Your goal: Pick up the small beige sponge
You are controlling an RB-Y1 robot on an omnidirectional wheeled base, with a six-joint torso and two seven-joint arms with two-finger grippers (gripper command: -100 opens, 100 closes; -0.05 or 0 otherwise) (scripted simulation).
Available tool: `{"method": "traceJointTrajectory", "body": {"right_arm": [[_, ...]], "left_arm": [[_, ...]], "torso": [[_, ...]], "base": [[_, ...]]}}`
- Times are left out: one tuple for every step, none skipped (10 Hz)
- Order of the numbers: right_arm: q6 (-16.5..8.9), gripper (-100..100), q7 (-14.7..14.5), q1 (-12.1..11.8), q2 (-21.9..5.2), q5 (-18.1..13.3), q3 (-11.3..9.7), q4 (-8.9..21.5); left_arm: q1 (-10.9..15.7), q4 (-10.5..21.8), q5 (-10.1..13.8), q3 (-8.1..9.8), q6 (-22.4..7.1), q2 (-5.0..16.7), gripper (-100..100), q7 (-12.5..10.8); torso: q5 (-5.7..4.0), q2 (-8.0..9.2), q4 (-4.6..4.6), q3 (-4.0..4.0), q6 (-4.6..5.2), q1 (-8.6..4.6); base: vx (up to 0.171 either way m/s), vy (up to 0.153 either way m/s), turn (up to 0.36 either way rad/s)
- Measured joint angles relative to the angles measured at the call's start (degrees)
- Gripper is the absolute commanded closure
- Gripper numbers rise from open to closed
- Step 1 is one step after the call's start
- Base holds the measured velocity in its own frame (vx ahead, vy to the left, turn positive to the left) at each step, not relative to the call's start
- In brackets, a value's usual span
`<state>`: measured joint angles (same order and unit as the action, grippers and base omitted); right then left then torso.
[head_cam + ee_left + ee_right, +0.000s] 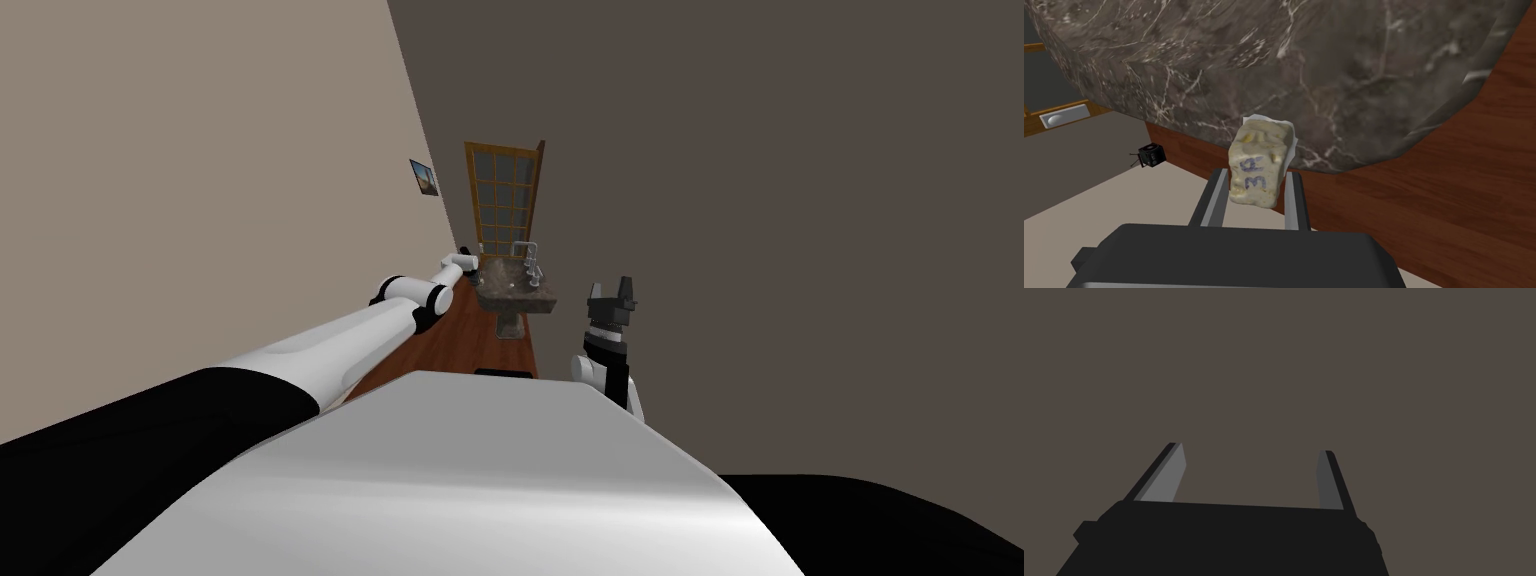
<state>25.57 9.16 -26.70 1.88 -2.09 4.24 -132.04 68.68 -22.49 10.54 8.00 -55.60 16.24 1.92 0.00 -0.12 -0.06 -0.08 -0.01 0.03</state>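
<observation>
Right now the dark marble sink (1274, 60) looms just beyond the left gripper (1257, 174), with wood floor (1449, 190) beside it. The left gripper's fingers press both sides of the beige sponge (1258, 167), which sticks out past the tips, close to the sink's edge. A small black box (1149, 155) sits well apart. The right gripper (1251, 449) is spread wide, holding nothing.
</observation>
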Motion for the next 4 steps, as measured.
{"method": "traceJointTrajectory", "body": {"right_arm": [[0.0,0,0.0,0.0,0.0,0.0,0.0,0.0],[0.0,0,0.0,0.0,0.0,0.0,0.0,0.0],[0.0,0,0.0,0.0,0.0,0.0,0.0,0.0],[0.0,0,0.0,0.0,0.0,0.0,0.0,0.0]], "left_arm": [[0.0,0.0,0.0,0.0,0.0,0.0,0,0.0],[0.0,0.0,0.0,0.0,0.0,0.0,100,0.01],[1.51,1.68,0.19,0.12,0.0,0.33,100,0.25],[1.7,1.92,0.22,0.14,-0.01,0.39,0,0.33]], "torso": [[0.0,0.0,0.0,0.0,0.0,0.0],[0.0,0.01,0.0,0.01,0.0,0.0],[-0.01,0.17,0.04,0.1,-0.02,-0.02],[0.0,0.16,0.04,0.1,-0.01,-0.01]], "base": [[0.0,0.0,0.0],[-0.053,-0.006,0.027],[-0.032,-0.004,0.008],[0.0,0.0,0.0]]}}
